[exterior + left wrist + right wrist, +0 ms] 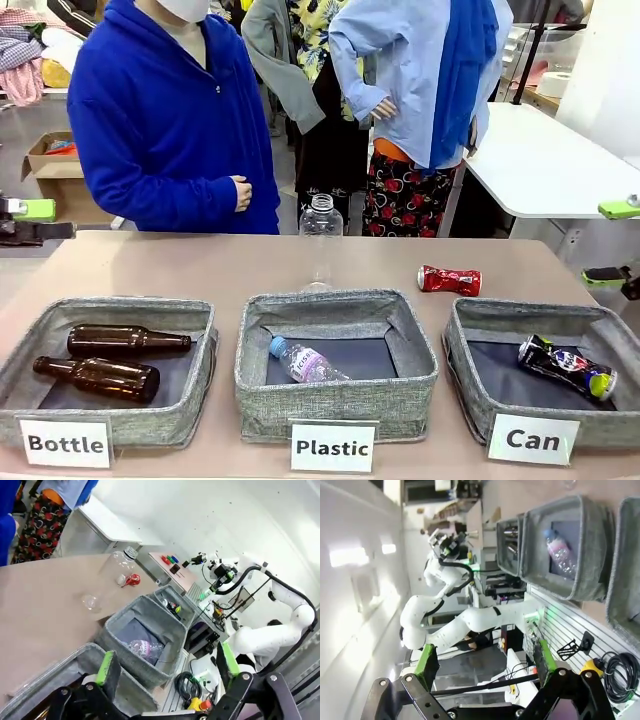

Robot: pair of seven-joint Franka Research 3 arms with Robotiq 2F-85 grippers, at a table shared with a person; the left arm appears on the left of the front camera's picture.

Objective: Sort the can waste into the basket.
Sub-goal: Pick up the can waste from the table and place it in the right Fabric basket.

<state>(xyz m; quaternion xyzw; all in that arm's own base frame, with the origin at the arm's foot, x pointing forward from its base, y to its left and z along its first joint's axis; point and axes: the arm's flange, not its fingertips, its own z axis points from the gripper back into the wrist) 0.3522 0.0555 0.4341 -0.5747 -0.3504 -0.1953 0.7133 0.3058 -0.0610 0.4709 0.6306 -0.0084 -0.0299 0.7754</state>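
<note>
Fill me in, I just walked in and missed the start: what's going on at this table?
Waste is being sorted into labelled bins. The black can lies inside the Can basket, while the crushed red can lies on the table just behind that basket, not yet sorted. Both arms are parked at the table's sides: the left end effector and the right end effector are open and empty. The person in blue stands at the far side, touching nothing.
</note>
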